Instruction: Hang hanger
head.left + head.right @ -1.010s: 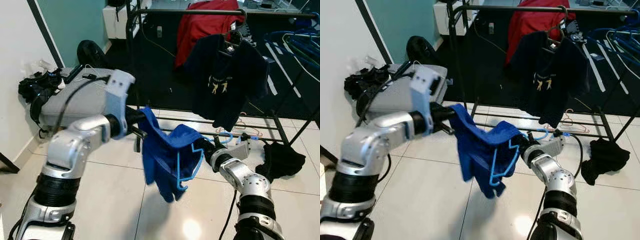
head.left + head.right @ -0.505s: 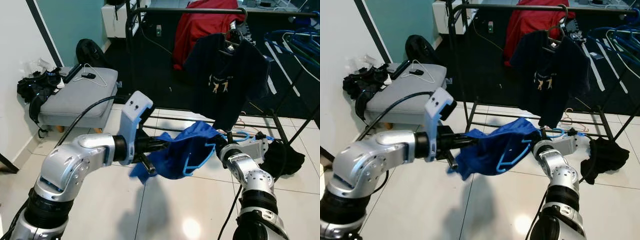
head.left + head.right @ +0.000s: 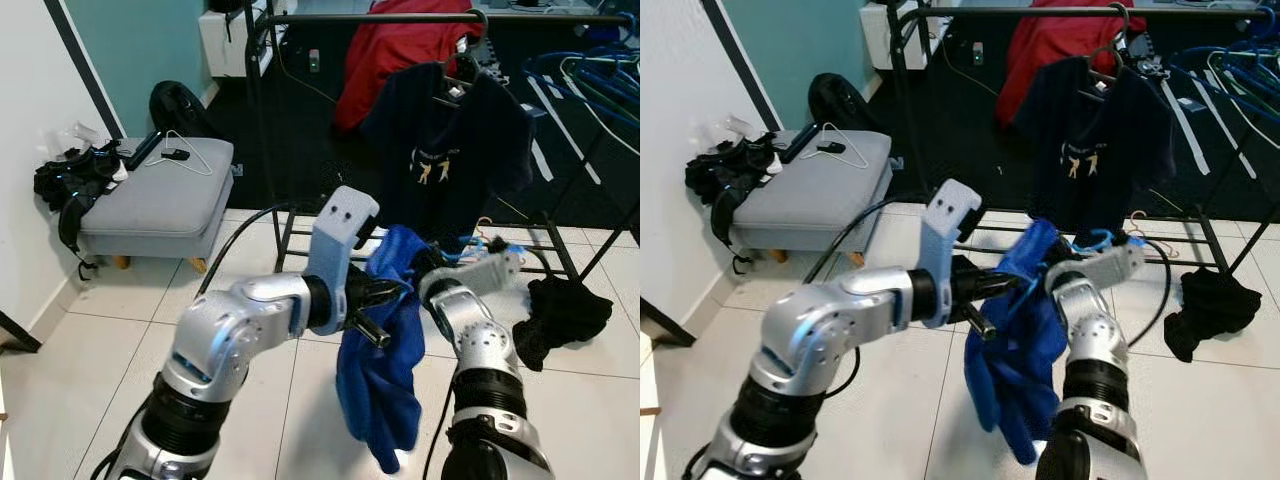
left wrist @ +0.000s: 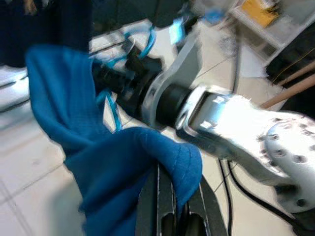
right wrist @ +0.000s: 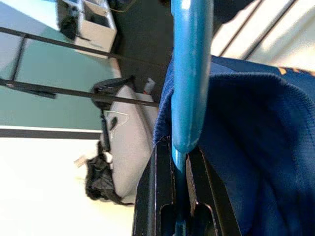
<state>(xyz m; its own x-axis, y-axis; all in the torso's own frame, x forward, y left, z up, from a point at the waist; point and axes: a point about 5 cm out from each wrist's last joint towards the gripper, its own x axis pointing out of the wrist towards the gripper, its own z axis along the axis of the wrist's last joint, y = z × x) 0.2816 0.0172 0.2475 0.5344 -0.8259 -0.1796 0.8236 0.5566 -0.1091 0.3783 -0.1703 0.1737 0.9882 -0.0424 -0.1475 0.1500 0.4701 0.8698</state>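
A blue garment (image 3: 385, 370) hangs in a long fold from a light blue hanger (image 5: 189, 73), in front of the black clothes rack's rail (image 3: 420, 18). My left gripper (image 3: 385, 296) reaches across from the left and is shut on a fold of the blue garment (image 4: 138, 162) near its top. My right gripper (image 3: 428, 270) sits just right of it and is shut on the blue hanger's stem, with the hook (image 3: 1095, 240) curling out beside the wrist. The two grippers are close together, well below the rail.
A navy shirt (image 3: 450, 150) hangs on the rail, and a red garment (image 3: 385, 55) is behind the rack. Several empty blue hangers (image 3: 590, 80) are at the far right. A grey ottoman (image 3: 160, 195) stands left, dark clothing (image 3: 560, 310) lies on the tiles at the right.
My left arm has swung right until its gripper is beside the right one. The blue garment, stretched out sideways before, now droops straight down.
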